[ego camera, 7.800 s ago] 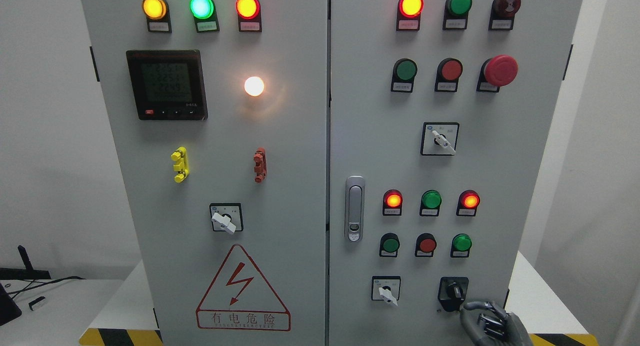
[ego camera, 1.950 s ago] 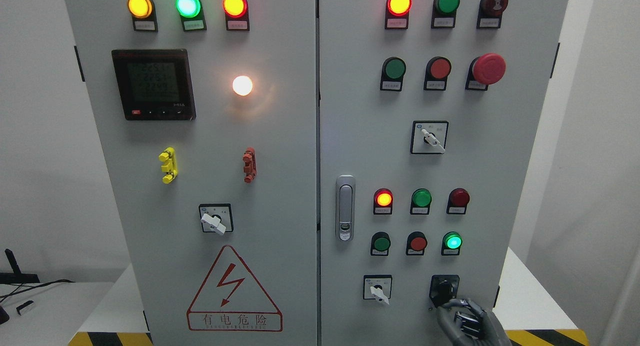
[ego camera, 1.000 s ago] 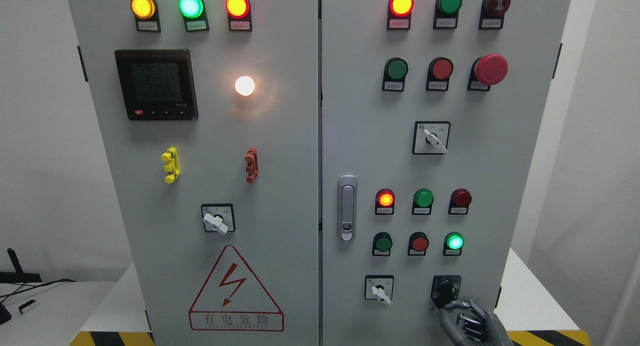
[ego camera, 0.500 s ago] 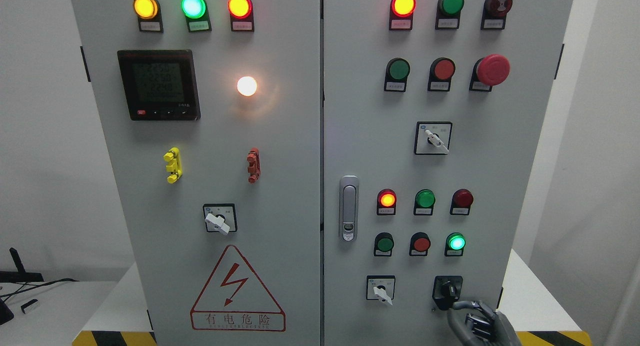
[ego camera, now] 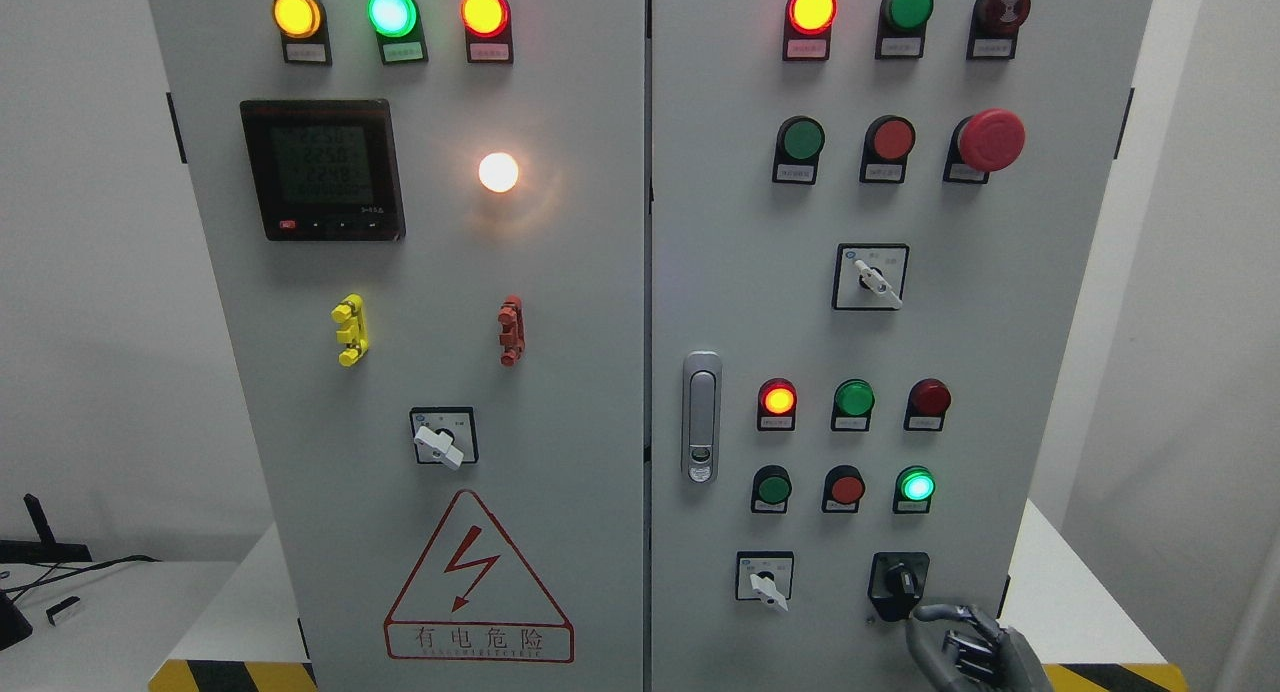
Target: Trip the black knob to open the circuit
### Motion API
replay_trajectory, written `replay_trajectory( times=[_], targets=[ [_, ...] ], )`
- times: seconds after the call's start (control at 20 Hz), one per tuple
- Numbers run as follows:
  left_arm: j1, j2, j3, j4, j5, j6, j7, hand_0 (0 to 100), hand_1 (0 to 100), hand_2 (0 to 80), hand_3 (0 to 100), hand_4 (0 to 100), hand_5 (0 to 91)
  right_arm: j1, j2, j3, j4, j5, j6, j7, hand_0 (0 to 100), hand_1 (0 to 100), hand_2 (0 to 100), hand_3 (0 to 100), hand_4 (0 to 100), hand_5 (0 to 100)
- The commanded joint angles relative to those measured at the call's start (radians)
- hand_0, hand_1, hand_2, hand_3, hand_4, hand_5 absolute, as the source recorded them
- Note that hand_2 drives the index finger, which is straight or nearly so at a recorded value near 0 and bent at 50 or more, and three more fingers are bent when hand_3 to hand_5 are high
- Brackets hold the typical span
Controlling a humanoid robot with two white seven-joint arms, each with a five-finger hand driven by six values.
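Note:
The black knob sits on its black square plate at the lower right of the grey cabinet's right door. My right hand comes in from the bottom right, just below and right of the knob. Its fingers are curled and hold nothing; the nearest fingertip is at the plate's lower edge, off the knob. Above the knob, the lower-right green lamp is lit and the red lamp over it is dark. My left arm is out of view.
A white selector switch is left of the knob. The door latch is at the seam. A red mushroom stop button is upper right. Yellow-black hazard tape edges the white table under the cabinet.
The right red lamp has gone dark and the green lamp below it has lit. My right hand held the knob earlier; it has since drawn down and right, off it.

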Motion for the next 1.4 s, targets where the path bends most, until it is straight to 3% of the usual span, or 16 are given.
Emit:
replay_trajectory(
  times=[0.0,0.05,0.15,0.35,0.4,0.5,0.55,0.65,0.95,1.35],
  targets=[
    [0.0,0.0,0.0,0.0,-0.031,-0.001,-0.001,12,39,0.0,0,0,0.0,0.085,-0.036,-0.032,-0.078,-0.012,-0.008,0.007,44,75,46,100,96,89],
    [0.0,0.0,0.0,0.0,-0.031,-0.001,-0.001,12,39,0.0,0,0,0.0,0.107,-0.037,-0.037,-0.105,-0.019,-0.008,0.008,47,67,48,100,93,88],
    [0.0,0.0,0.0,0.0,-0.031,-0.001,-0.001,12,39,0.0,0,0,0.0,0.147,-0.037,-0.058,-0.148,-0.057,-0.008,0.007,45,50,50,89,83,83],
    [0.0,0.0,0.0,0.0,-0.031,-0.001,-0.001,12,39,0.0,0,0,0.0,0.2,-0.037,-0.089,-0.204,-0.08,-0.007,0.008,26,33,45,69,66,65],
    [0.0,0.0,0.0,0.0,-0.031,-0.001,-0.001,12,39,0.0,0,0,0.0,0.216,-0.037,-0.098,-0.216,-0.086,-0.007,0.008,24,31,45,69,65,64],
    [0.0,0.0,0.0,0.0,-0.031,-0.001,-0.001,12,39,0.0,0,0,0.0,0.245,-0.037,-0.117,-0.24,-0.129,-0.005,0.008,14,14,39,56,53,49],
    [0.0,-0.001,0.0,0.0,-0.031,-0.001,-0.001,12,39,0.0,0,0,0.0,0.259,-0.041,-0.126,-0.253,-0.15,-0.005,0.008,11,13,38,55,51,49],
    [0.0,0.0,0.0,0.0,-0.031,-0.001,-0.001,12,39,0.0,0,0,0.0,0.289,-0.068,-0.134,-0.274,-0.181,-0.007,0.008,3,1,32,48,43,41],
    [0.0,-0.001,0.0,0.0,-0.031,-0.001,-0.001,12,39,0.0,0,0,0.0,0.34,-0.073,-0.18,-0.314,-0.195,-0.007,0.041,0,0,22,32,29,27],
    [0.0,0.0,0.0,0.0,-0.031,-0.001,-0.001,12,39,0.0,0,0,0.0,0.365,-0.073,-0.183,-0.328,-0.238,-0.005,0.042,0,0,16,24,23,23]
  ],
)
